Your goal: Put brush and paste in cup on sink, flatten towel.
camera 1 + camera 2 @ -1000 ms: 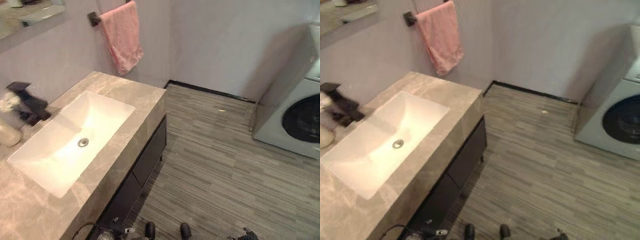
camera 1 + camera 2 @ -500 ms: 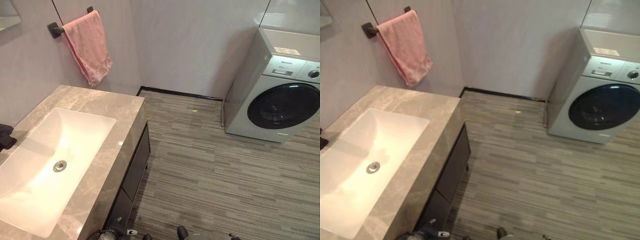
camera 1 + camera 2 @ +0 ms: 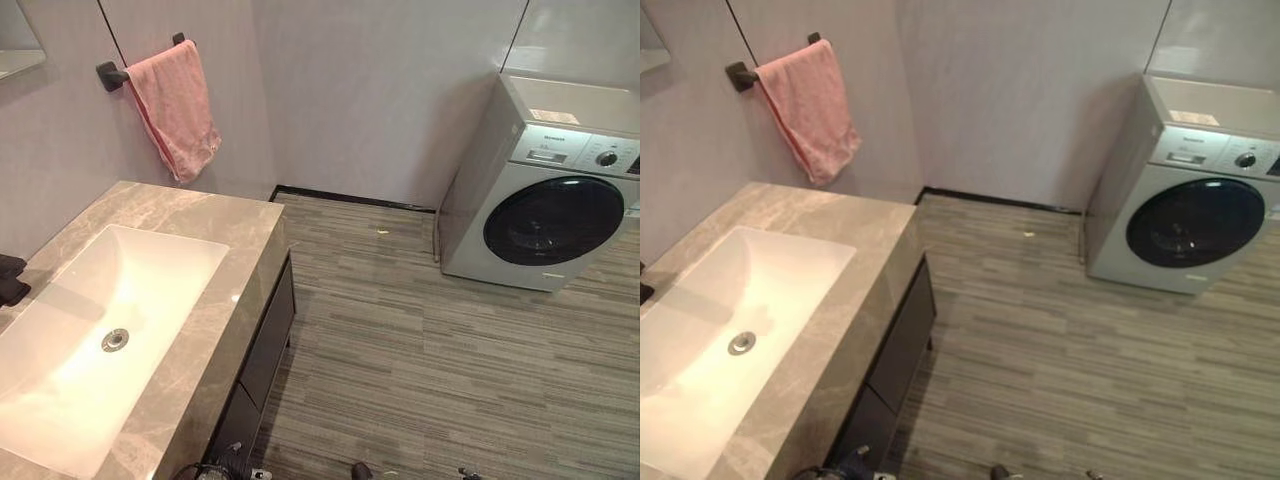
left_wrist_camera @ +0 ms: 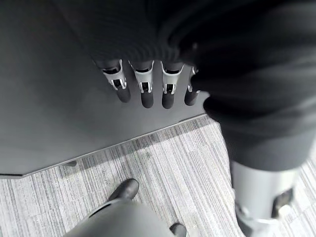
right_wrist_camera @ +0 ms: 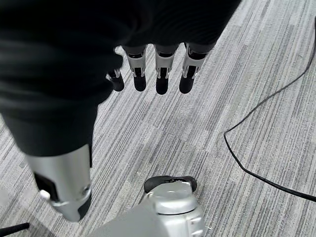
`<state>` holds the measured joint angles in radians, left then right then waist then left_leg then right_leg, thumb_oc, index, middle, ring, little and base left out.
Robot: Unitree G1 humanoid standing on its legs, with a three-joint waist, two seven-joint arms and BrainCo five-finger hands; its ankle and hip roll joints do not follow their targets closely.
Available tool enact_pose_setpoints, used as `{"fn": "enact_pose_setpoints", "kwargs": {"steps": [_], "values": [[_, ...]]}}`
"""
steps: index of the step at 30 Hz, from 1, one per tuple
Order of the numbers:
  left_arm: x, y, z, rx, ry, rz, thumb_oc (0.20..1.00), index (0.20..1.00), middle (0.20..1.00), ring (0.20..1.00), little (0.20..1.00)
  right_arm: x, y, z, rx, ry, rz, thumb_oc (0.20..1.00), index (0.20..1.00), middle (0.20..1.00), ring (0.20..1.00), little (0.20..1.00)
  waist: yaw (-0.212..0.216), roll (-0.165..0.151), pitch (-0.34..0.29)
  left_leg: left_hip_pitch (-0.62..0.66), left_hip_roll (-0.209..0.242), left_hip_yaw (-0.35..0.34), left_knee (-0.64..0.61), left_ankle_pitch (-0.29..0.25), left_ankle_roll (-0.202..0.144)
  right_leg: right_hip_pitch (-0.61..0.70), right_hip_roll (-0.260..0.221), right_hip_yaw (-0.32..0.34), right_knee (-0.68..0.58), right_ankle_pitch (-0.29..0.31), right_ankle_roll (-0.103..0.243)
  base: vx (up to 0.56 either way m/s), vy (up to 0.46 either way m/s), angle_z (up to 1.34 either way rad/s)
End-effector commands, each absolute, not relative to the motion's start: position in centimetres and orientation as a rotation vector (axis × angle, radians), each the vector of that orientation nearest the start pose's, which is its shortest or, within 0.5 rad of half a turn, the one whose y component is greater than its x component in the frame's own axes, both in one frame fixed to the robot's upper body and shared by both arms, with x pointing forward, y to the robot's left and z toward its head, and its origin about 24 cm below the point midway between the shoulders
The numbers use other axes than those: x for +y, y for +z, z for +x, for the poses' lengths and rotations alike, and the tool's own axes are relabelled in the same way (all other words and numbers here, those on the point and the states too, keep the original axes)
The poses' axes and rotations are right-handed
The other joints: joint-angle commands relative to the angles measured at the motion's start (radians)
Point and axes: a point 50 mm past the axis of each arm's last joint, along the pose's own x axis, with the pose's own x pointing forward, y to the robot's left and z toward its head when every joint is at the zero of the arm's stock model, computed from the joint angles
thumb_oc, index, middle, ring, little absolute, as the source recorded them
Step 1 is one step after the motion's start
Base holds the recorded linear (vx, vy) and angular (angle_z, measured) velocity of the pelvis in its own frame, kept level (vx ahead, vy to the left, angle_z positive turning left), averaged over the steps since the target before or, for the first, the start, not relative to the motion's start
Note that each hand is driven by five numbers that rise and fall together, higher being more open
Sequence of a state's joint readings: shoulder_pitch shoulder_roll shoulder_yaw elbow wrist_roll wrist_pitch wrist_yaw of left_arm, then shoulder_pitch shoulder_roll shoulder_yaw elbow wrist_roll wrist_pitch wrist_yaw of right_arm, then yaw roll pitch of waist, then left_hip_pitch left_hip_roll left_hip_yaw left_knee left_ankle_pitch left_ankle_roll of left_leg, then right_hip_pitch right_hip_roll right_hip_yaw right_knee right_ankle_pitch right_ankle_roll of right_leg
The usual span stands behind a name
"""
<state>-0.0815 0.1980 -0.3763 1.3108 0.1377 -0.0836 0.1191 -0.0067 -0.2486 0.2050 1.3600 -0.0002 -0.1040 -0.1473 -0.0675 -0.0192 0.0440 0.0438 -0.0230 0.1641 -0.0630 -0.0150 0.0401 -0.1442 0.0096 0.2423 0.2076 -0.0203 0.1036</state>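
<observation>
While both arms hang down beside the dark cabinet front, the left robot hand points its fingers straight at the floor, relaxed and holding nothing. The right robot hand hangs the same way, released and empty. The pink towel hangs bunched on the wall bar above the counter, beside the white sink.

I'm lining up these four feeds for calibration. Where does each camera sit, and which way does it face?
Left and right eye views: on the head, looking down at the sink, pink towel and washing machine; both share this scene.
Left wrist view: on the left wrist, along the relaxed left hand towards the dark cabinet front.
Right wrist view: along the relaxed right hand at the floor.
</observation>
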Motion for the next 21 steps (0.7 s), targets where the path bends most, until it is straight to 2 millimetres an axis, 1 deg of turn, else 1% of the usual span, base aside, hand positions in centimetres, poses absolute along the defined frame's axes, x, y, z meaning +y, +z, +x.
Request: {"fn": "enact_pose_setpoints", "kwargs": {"steps": [1, 2, 3, 4, 5, 6, 7, 8, 9, 10, 11, 12, 13, 14, 15, 16, 17, 18, 19, 20, 21], "values": [[21.4, -15.5, 12.7, 1.055, -0.140, 0.633, 1.000, 1.000, 1.000, 1.000, 1.000, -25.0, -15.6, 9.4, 1.156, -0.112, -0.451, 1.000, 1.000, 1.000, 1.000, 1.000, -0.021, 0.019, 0.057, -0.018, -0.023, -0.019, 0.140, -0.108, 0.040, -0.073, -0.036, -0.185, 0.211, 0.035, 0.072, 0.03, 0.065, -0.97], [21.5, -15.5, 12.8, 1.050, -0.125, 0.625, 1.000, 1.000, 1.000, 1.000, 1.000, -24.9, -15.6, 9.4, 1.148, -0.113, -0.443, 1.000, 1.000, 1.000, 1.000, 1.000, -0.025, 0.014, 0.062, 0.001, -0.025, -0.004, 0.125, -0.111, 0.039, -0.098, -0.045, -0.233, 0.199, 0.040, 0.066, 0.12, 0.017, -0.85], [21.5, -15.2, 13.5, 1.030, -0.100, 0.607, 1.000, 1.000, 1.000, 1.000, 1.000, -24.5, -15.8, 9.1, 1.151, -0.107, -0.437, 1.000, 1.000, 1.000, 1.000, 1.000, -0.037, 0.009, 0.066, 0.024, -0.030, 0.011, 0.104, -0.114, 0.034, -0.129, -0.045, -0.254, 0.130, 0.044, 0.054, 0.15, -0.021, -0.58], [21.5, -15.1, 13.8, 1.022, -0.090, 0.599, 1.000, 1.000, 1.000, 1.000, 1.000, -24.5, -15.8, 8.8, 1.161, -0.106, -0.437, 1.000, 1.000, 1.000, 1.000, 1.000, -0.040, 0.006, 0.067, 0.034, -0.034, 0.015, 0.097, -0.117, 0.031, -0.136, -0.056, -0.261, 0.081, 0.060, 0.046, 0.13, -0.036, 0.03], [21.5, -15.1, 13.8, 1.022, -0.090, 0.598, 1.000, 1.000, 1.000, 1.000, 1.000, -24.5, -15.8, 8.8, 1.160, -0.107, -0.438, 1.000, 1.000, 1.000, 1.000, 1.000, -0.040, 0.008, 0.068, 0.036, -0.032, 0.015, 0.096, -0.117, 0.031, -0.133, -0.055, -0.262, 0.079, 0.061, 0.046, 0.13, -0.062, 0.04], [21.3, -15.0, 14.3, 1.008, -0.083, 0.588, 1.000, 1.000, 1.000, 1.000, 1.000, -24.5, -15.9, 8.4, 1.176, -0.102, -0.445, 1.000, 1.000, 1.000, 1.000, 1.000, -0.047, 0.006, 0.068, 0.048, -0.034, 0.014, 0.086, -0.125, 0.025, -0.151, -0.072, -0.261, 0.002, 0.089, 0.045, 0.25, -0.106, 0.09], [20.9, -14.8, 14.9, 0.988, -0.086, 0.579, 1.000, 1.000, 1.000, 1.000, 1.000, -24.6, -16.1, 7.4, 1.213, -0.097, -0.459, 1.000, 1.000, 1.000, 1.000, 1.000, -0.059, 0.003, 0.071, 0.070, -0.038, 0.005, 0.079, -0.136, 0.010, -0.178, -0.105, -0.261, -0.093, 0.139, 0.054, 0.35, -0.150, 0.21], [20.8, -14.7, 15.2, 0.979, -0.091, 0.579, 1.000, 1.000, 1.000, 1.000, 1.000, -24.6, -16.3, 6.7, 1.240, -0.092, -0.465, 1.000, 1.000, 1.000, 1.000, 1.000, -0.067, 0.001, 0.073, 0.088, -0.035, 0.002, 0.077, -0.145, 0.002, -0.195, -0.127, -0.270, -0.139, 0.165, 0.061, 0.28, -0.104, -0.07], [20.7, -14.8, 15.2, 0.979, -0.092, 0.579, 1.000, 1.000, 1.000, 1.000, 1.000, -24.6, -16.3, 6.6, 1.240, -0.092, -0.465, 1.000, 1.000, 1.000, 1.000, 1.000, -0.069, 0.005, 0.076, 0.092, -0.031, -0.001, 0.078, -0.147, 0.002, -0.187, -0.124, -0.274, -0.144, 0.167, 0.061, 0.32, -0.134, -0.50], [20.5, -14.7, 15.4, 0.974, -0.102, 0.581, 1.000, 1.000, 1.000, 1.000, 1.000, -24.6, -16.6, 5.1, 1.295, -0.069, -0.480, 1.000, 1.000, 1.000, 1.000, 1.000, -0.086, 0.004, 0.074, 0.130, -0.027, -0.011, 0.073, -0.164, -0.010, -0.198, -0.144, -0.286, -0.181, 0.192, 0.071, 0.21, -0.090, -0.76], [20.5, -14.7, 15.4, 0.974, -0.102, 0.581, 1.000, 1.000, 1.000, 1.000, 1.000, -24.6, -16.6, 5.1, 1.295, -0.069, -0.480, 1.000, 1.000, 1.000, 1.000, 1.000, -0.086, 0.005, 0.075, 0.131, -0.026, -0.012, 0.073, -0.165, -0.010, -0.197, -0.143, -0.287, -0.181, 0.191, 0.071, 0.32, -0.150, -0.38], [20.3, -14.8, 15.3, 0.980, -0.119, 0.588, 1.000, 1.000, 1.000, 1.000, 1.000, -24.5, -16.7, 4.0, 1.329, -0.056, -0.479, 1.000, 1.000, 1.000, 1.000, 1.000, -0.096, 0.001, 0.063, 0.155, -0.025, -0.027, 0.068, -0.175, -0.019, -0.176, -0.139, -0.276, -0.186, 0.191, 0.067, 0.30, -0.154, 0.08], [20.1, -15.0, 15.0, 0.997, -0.128, 0.588, 1.000, 1.000, 1.000, 1.000, 1.000, -24.6, -16.8, 3.1, 1.361, -0.046, -0.487, 1.000, 1.000, 1.000, 1.000, 1.000, -0.103, 0.002, 0.045, 0.169, -0.015, -0.036, 0.075, -0.193, -0.026, -0.161, -0.120, -0.258, -0.178, 0.209, 0.050, 0.40, -0.221, 0.30], [20.0, -15.1, 14.7, 1.011, -0.129, 0.587, 1.000, 1.000, 1.000, 1.000, 1.000, -24.7, -16.8, 2.9, 1.370, -0.049, -0.486, 1.000, 1.000, 1.000, 1.000, 1.000, -0.109, 0.007, 0.038, 0.172, -0.004, -0.044, 0.085, -0.197, -0.030, -0.154, -0.103, -0.260, -0.169, 0.205, 0.040, 0.38, -0.242, 0.24], [20.0, -15.4, 14.2, 1.035, -0.126, 0.581, 1.000, 1.000, 1.000, 1.000, 1.000, -24.7, -16.8, 2.8, 1.372, -0.053, -0.479, 1.000, 1.000, 1.000, 1.000, 1.000, -0.112, 0.012, 0.030, 0.174, 0.007, -0.053, 0.107, -0.190, -0.039, -0.146, -0.084, -0.263, -0.157, 0.198, 0.028, 0.20, -0.146, 0.18], [20.0, -15.4, 14.2, 1.035, -0.126, 0.581, 1.000, 1.000, 1.000, 1.000, 1.000, -24.7, -16.8, 2.8, 1.372, -0.054, -0.479, 1.000, 1.000, 1.000, 1.000, 1.000, -0.113, 0.013, 0.030, 0.173, 0.008, -0.054, 0.108, -0.191, -0.040, -0.146, -0.083, -0.264, -0.156, 0.197, 0.027, 0.27, -0.211, 0.45], [20.1, -15.6, 13.5, 1.069, -0.118, 0.571, 1.000, 1.000, 1.000, 1.000, 1.000, -25.1, -16.6, 3.2, 1.356, -0.073, -0.478, 1.000, 1.000, 1.000, 1.000, 1.000, -0.118, 0.025, 0.019, 0.163, 0.034, -0.059, 0.151, -0.161, -0.066, -0.125, -0.055, -0.273, -0.156, 0.172, 0.006, 0.24, -0.210, 0.44], [20.2, -15.7, 13.2, 1.084, -0.116, 0.569, 1.000, 1.000, 1.000, 1.000, 1.000, -25.2, -16.6, 3.6, 1.341, -0.080, -0.476, 1.000, 1.000, 1.000, 1.000, 1.000, -0.118, 0.029, 0.014, 0.142, 0.049, -0.057, 0.199, -0.126, -0.086, -0.111, -0.041, -0.279, -0.160, 0.160, -0.007, 0.32, -0.294, 0.44], [20.4, -15.8, 12.9, 1.096, -0.108, 0.567, 1.000, 1.000, 1.000, 1.000, 1.000, -25.4, -16.5, 4.1, 1.318, -0.095, -0.470, 1.000, 1.000, 1.000, 1.000, 1.000, -0.116, 0.029, 0.012, 0.119, 0.063, -0.056, 0.253, -0.087, -0.105, -0.092, -0.032, -0.286, -0.168, 0.148, -0.020, 0.25, -0.284, 0.17], [20.8, -15.8, 12.6, 1.113, -0.092, 0.564, 1.000, 1.000, 1.000, 1.000, 1.000, -25.7, -16.1, 5.6, 1.259, -0.131, -0.450, 1.000, 1.000, 1.000, 1.000, 1.000, -0.117, 0.027, 0.013, 0.082, 0.087, -0.051, 0.352, -0.016, -0.136, -0.067, -0.022, -0.293, -0.178, 0.136, -0.041, 0.21, -0.265, 0.19], [21.0, -15.8, 12.7, 1.109, -0.085, 0.559, 1.000, 1.000, 1.000, 1.000, 1.000, -25.8, -16.0, 6.3, 1.229, -0.144, -0.447, 1.000, 1.000, 1.000, 1.000, 1.000, -0.113, 0.018, 0.020, 0.047, 0.096, -0.049, 0.411, 0.016, -0.149, -0.045, -0.022, -0.296, -0.186, 0.124, -0.053, 0.19, -0.271, 0.23]]}}
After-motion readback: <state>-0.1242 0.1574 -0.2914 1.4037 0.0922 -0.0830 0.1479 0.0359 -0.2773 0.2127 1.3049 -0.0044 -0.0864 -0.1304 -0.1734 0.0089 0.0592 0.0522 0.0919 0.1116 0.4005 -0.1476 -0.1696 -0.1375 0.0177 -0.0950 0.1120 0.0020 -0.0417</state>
